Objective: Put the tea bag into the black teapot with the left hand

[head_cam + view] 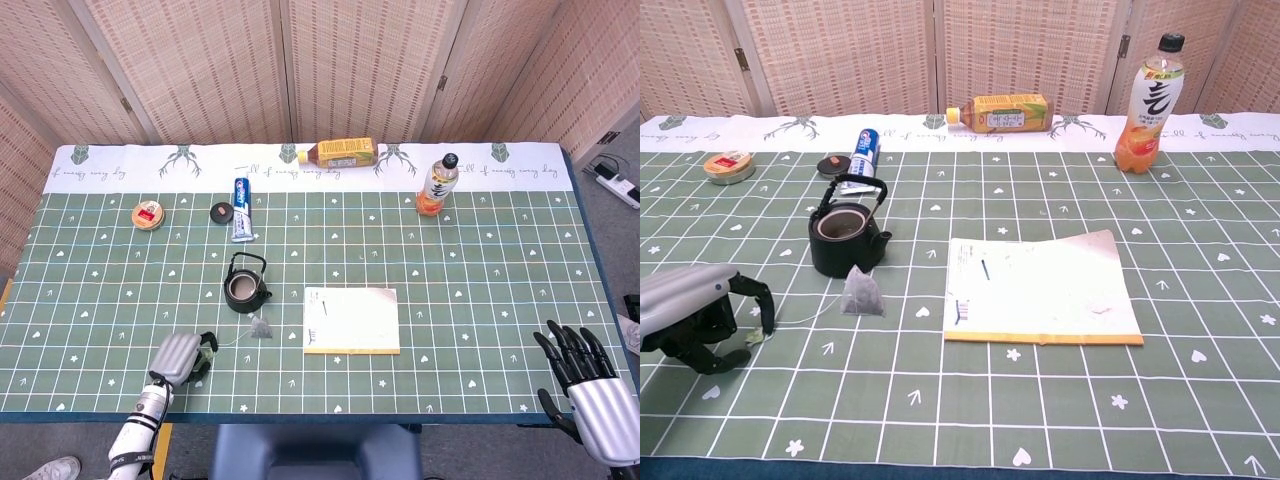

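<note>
Left hand (695,315) is pinching the tag (756,336) on the tea bag's string, fingers curled. Tea bag (862,295) is sitting on the green tablecloth (1040,420) just beside the lidless black teapot (848,238). Right hand (592,388) is hanging off the table edge, fingers spread, holding nothing.

The head view looks steeply down from high above the near edge, taking in the whole table (480,250) and the screen behind. The chest view sits low and close, facing straight across it. Both share the black teapot (246,290) (847,238) and notepad (351,320) (1045,290).
</note>
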Robot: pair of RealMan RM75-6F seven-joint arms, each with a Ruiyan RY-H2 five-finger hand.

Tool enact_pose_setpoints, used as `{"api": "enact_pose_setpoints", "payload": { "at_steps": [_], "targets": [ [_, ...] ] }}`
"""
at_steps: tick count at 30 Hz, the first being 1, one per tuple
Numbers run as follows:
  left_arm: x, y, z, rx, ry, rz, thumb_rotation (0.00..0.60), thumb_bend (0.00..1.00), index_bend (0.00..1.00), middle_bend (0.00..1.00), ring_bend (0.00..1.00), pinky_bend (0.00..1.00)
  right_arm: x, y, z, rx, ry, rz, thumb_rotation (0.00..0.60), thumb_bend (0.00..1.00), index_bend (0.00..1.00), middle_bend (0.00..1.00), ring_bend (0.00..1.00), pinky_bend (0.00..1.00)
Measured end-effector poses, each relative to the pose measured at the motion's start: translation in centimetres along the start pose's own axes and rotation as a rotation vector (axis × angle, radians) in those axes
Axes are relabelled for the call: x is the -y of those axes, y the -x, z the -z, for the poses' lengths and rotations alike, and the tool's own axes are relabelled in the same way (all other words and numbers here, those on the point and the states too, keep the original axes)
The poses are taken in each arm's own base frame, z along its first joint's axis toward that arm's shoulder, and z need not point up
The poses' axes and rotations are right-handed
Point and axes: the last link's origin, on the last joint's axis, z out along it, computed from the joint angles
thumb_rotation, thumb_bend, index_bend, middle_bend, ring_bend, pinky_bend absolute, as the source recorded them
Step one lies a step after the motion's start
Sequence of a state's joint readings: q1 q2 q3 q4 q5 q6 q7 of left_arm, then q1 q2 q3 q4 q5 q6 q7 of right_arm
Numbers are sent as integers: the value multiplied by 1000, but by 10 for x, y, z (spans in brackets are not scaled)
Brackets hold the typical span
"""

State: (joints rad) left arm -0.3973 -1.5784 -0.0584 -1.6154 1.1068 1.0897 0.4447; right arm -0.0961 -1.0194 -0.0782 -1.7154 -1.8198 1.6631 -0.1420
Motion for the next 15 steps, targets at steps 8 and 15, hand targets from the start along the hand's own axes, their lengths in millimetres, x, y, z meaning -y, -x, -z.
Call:
{"api": "enact_pose_setpoints", "payload": {
  "at_steps": [8, 15],
  "targets": [
    [-1, 2, -2, -1, 3, -19, 600, 341, 438, 1000, 1000, 1000, 0, 0, 0, 1, -1, -2, 600, 419, 0, 0, 0, 0],
    [4, 3, -5, -2, -5, -33, 600, 342, 471, 1000, 1000, 1000, 0, 0, 0, 2, 0, 0, 600, 419, 0, 0, 0, 0]
  ]
}}
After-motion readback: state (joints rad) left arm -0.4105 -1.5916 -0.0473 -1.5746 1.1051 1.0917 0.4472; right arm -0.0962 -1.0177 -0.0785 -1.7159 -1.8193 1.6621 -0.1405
